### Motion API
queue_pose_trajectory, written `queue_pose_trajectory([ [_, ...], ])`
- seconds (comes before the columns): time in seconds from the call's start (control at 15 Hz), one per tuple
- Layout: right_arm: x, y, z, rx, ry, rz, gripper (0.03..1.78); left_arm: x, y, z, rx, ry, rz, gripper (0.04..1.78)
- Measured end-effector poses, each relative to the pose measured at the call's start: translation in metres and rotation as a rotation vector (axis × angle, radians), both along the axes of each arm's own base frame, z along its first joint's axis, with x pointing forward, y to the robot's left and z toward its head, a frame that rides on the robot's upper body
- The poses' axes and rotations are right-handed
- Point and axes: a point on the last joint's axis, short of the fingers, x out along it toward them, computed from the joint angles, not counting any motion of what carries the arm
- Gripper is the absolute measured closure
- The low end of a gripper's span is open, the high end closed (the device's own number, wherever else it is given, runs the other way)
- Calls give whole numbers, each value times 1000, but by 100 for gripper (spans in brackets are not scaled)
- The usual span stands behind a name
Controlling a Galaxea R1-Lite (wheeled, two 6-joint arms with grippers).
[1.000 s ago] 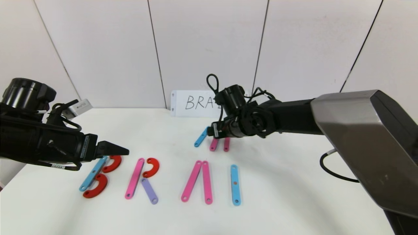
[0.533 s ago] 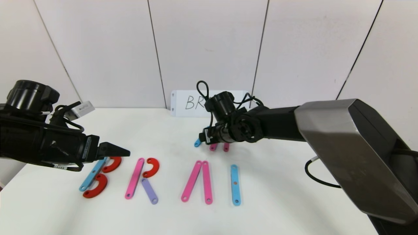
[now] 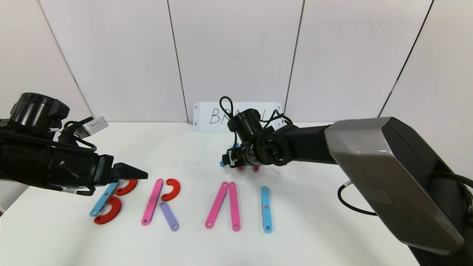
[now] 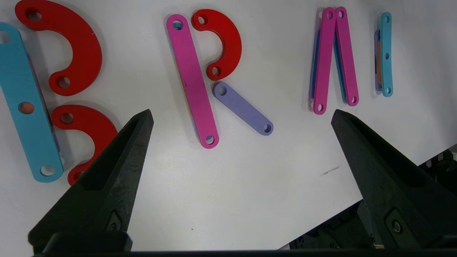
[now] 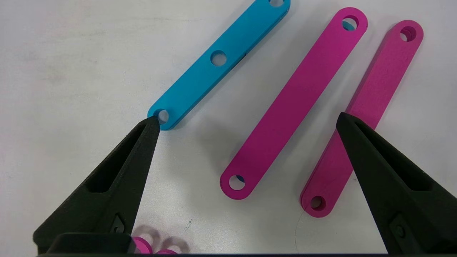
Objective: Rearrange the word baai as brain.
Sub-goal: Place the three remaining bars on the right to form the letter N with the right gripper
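The word built of flat pieces reads B, R, A, I across the table's front: a blue strip [image 3: 105, 199] with two red curves [image 3: 127, 186], a pink strip [image 3: 152, 202] with a red curve and a lilac strip [image 3: 169, 216], two leaning pink strips [image 3: 234, 207], and one blue strip [image 3: 266, 209]. Behind them my right gripper [image 3: 231, 162] hangs open over three spare strips. One pink strip [image 5: 292, 103] lies between its fingers, a blue strip [image 5: 217, 59] and a second pink one [image 5: 371, 107] on either side. My left gripper [image 3: 142, 173] hovers open by the B, holding nothing.
A white card [image 3: 210, 116] with handwritten letters leans on the back wall, partly hidden by my right wrist. A small grey-white box [image 3: 94, 123] sits on my left arm. A black cable [image 3: 351, 203] hangs from my right arm.
My right arm has swung left and come down over the spare strips, covering more of them and of the card. The left arm has barely moved.
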Motion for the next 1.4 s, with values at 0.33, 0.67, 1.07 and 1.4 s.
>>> queue_pose_trajectory([
  [0.33,2,3,-6,-3,5,1,8,1,0,-2,0,7,-1,8],
  [0.67,5,-2,-11,-17,23,-13,8,1,0,-3,0,10,-2,8],
  [1.07,14,-11,-10,-18,12,-49,8,2,-1,-5,0,19,-7,8],
  [1.4,18,-13,-14,-19,12,-58,22,3,-2,-7,0,25,-10,8],
])
